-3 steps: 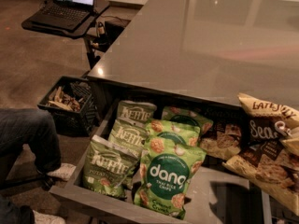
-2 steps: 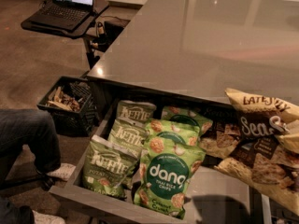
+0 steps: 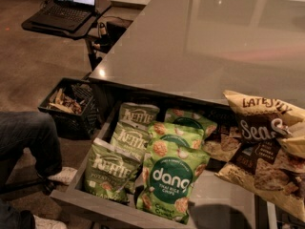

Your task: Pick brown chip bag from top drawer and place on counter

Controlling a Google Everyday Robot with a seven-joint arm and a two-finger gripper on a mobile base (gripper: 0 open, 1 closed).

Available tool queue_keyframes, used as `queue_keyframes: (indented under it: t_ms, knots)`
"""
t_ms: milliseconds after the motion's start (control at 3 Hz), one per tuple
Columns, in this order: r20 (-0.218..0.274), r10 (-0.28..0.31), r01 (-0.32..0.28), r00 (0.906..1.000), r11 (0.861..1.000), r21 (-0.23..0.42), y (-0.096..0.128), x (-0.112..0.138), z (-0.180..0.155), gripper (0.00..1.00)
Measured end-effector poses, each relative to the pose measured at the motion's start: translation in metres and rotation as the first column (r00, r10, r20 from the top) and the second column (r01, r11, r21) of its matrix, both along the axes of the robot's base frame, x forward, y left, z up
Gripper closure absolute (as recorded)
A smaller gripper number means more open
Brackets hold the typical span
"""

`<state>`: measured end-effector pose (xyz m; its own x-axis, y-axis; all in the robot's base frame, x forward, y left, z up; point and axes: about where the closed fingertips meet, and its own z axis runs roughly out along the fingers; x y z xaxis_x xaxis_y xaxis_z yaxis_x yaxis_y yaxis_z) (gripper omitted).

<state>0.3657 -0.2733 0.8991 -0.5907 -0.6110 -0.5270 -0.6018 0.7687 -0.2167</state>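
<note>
The brown chip bag (image 3: 259, 147), with "Late July" and "Sea S" lettering, hangs tilted in the air at the right, over the right end of the open top drawer (image 3: 224, 199) and below the counter's front edge. My gripper (image 3: 291, 138) is out of view, shut on the bag. The glossy grey counter (image 3: 200, 42) fills the upper middle and right. The drawer's bare grey bottom shows under the bag.
Green Kettle bags (image 3: 110, 168) and green dang bags (image 3: 170, 178) lie in the drawer's left and middle. Another brown packet (image 3: 221, 144) lies at the drawer's back. A black crate (image 3: 69, 104), a person's leg (image 3: 28, 137) and a laptop table (image 3: 66, 15) are at the left.
The brown chip bag has moved left and slightly up with the gripper, further into view over the drawer. The green bags have not moved.
</note>
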Motion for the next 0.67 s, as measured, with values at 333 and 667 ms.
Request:
queue_keyframes:
  t_ms: [333, 667]
  knots:
    - [-0.016, 0.056, -0.055, 0.9983, 0.998, 0.027, 0.028, -0.021, 0.029, 1.0]
    - [-0.042, 0.102, -0.1, 0.9939, 0.994, 0.051, 0.051, -0.049, 0.057, 1.0]
